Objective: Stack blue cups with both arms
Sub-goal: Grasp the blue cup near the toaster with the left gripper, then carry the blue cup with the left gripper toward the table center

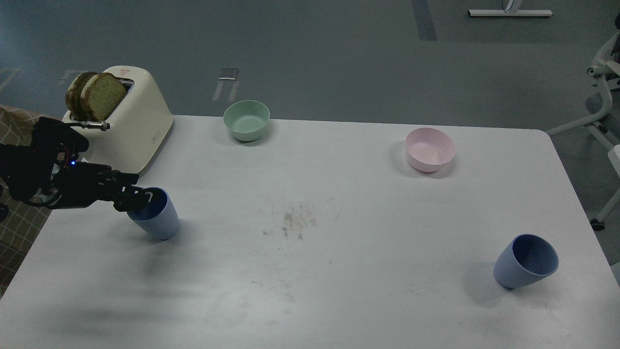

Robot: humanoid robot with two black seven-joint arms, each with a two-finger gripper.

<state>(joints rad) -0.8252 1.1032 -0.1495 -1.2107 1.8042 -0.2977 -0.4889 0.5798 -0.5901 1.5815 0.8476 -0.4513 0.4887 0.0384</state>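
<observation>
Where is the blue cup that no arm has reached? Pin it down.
In the head view, that blue cup stands alone near the table's front right corner, well in front of the pink bowl.

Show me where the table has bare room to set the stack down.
Bare: the wide middle between green bowl, pink bowl and right blue cup, and the front strip. Crowded: the left, where left gripper meets left blue cup beside toaster.

bare table (339, 271) between the blue cups (157, 215) (525, 261), toaster (131, 126) crowding the left cup, bowls (246, 120) (430, 149) well behind
</observation>
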